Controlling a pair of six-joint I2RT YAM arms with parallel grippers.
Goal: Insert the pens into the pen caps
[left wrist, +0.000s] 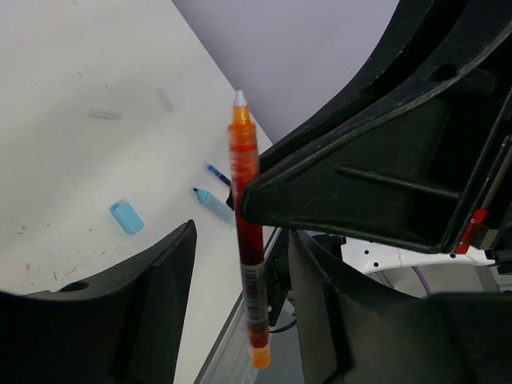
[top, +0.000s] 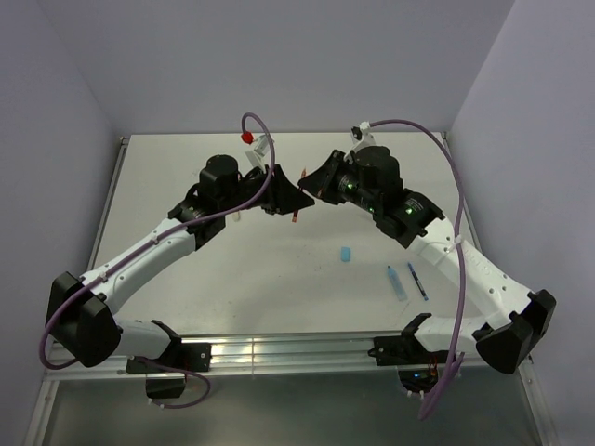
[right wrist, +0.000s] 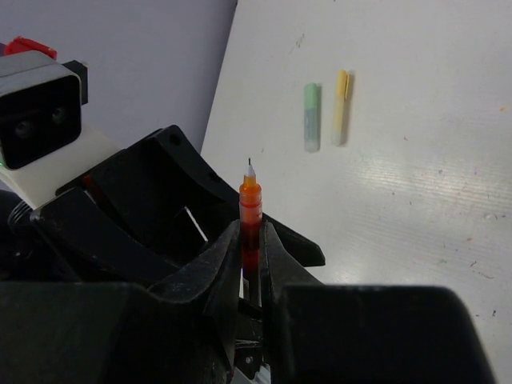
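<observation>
The right gripper (right wrist: 252, 248) is clenching the red pen (right wrist: 250, 210); the left gripper (left wrist: 242, 240) is gaping, released, around it; bare table (top: 279, 279) is lying at six o'clock.

The red pen (right wrist: 250, 204) is held in plain sight by the right hand (right wrist: 250, 236).

Five pens and one loose cap for you to tally.
You have three stubby markers: one pale green marker (right wrist: 311, 118), one yellow marker (right wrist: 342, 118), one light blue marker (top: 397, 282). You have two thin pens: one red pen (right wrist: 250, 212), one dark blue pen (top: 417, 282). You get one light blue cap (top: 345, 254), plus two faint pale bits (left wrist: 104, 114), too blurred to name.
</observation>
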